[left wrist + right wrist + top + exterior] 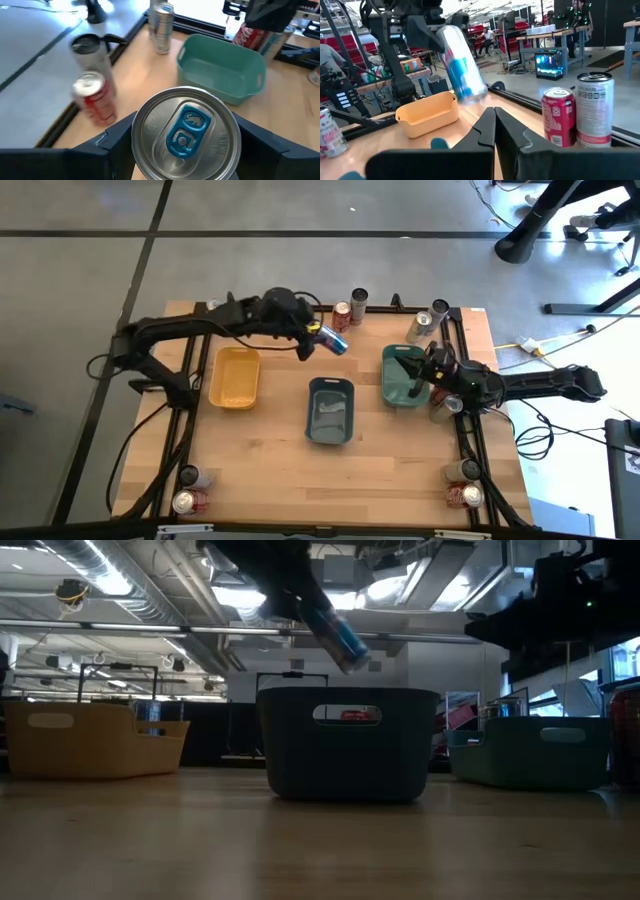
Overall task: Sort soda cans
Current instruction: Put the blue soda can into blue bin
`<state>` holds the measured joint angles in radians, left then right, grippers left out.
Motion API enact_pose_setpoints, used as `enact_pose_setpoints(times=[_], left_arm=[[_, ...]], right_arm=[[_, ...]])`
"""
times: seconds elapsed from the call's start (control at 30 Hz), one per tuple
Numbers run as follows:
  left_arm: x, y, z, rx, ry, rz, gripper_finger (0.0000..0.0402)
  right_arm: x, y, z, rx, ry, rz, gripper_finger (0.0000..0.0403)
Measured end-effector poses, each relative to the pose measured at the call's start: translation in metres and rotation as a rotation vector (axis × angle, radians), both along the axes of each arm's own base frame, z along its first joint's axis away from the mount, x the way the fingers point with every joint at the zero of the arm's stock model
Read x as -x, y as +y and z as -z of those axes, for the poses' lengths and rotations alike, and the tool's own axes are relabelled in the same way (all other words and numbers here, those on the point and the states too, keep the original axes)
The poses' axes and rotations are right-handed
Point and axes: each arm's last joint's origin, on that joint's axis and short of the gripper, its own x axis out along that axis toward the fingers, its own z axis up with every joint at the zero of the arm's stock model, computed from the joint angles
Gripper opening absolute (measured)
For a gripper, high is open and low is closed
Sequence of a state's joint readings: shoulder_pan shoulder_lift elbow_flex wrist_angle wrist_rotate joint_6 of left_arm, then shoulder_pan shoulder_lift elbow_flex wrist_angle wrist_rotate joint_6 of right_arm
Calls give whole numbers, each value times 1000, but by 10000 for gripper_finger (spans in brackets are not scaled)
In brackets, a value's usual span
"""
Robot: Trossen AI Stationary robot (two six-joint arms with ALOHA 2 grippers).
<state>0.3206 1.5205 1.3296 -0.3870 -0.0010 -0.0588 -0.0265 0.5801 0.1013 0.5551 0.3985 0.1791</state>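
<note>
A blue-and-silver can [332,339] is held by the left gripper [312,335] above the table [270,470], in the upper middle of the high view; the fingers are parted to the can's width and clamped on its sides. The can is tilted, its long axis slanting down toward the right of the low view [338,632], well clear of the grey-blue tray [348,745] beneath it. In the left wrist view the silver top with its blue tab [186,133] faces the camera between the two dark fingers [117,145].

The right gripper [425,375] is seen over the teal tray [400,378] at centre right, its fingers pressed together with nothing between them.

A red can [342,315] and a dark can [359,301] stand upright near the table's top edge, just right of the held can; a silver can [420,326] stands further right. The yellow tray [234,376] lies at left. Open tabletop is left between the trays and along the lower part of the frame; further cans [186,500] stand in the lower corners.
</note>
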Motion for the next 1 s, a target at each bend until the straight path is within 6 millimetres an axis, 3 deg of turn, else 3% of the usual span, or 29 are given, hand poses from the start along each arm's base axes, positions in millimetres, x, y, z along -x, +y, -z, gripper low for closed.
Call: enact_pose_setpoints(times=[0.27,0.6,0.8,1.0], left_arm=[[-18,3,17,14,-1,90,244],[-18,-8,8,-3,-48,177,244],[-21,-15,11,-17,-29,209,244],[-23,-18,8,-34,-54,224,244]], right_arm=[[-24,0,-1,0,65,-6,5],[-61,0,-8,45,188,-53,5],[-81,2,-18,145,135,-137,5],[-91,1,-11,157,189,-132,5]])
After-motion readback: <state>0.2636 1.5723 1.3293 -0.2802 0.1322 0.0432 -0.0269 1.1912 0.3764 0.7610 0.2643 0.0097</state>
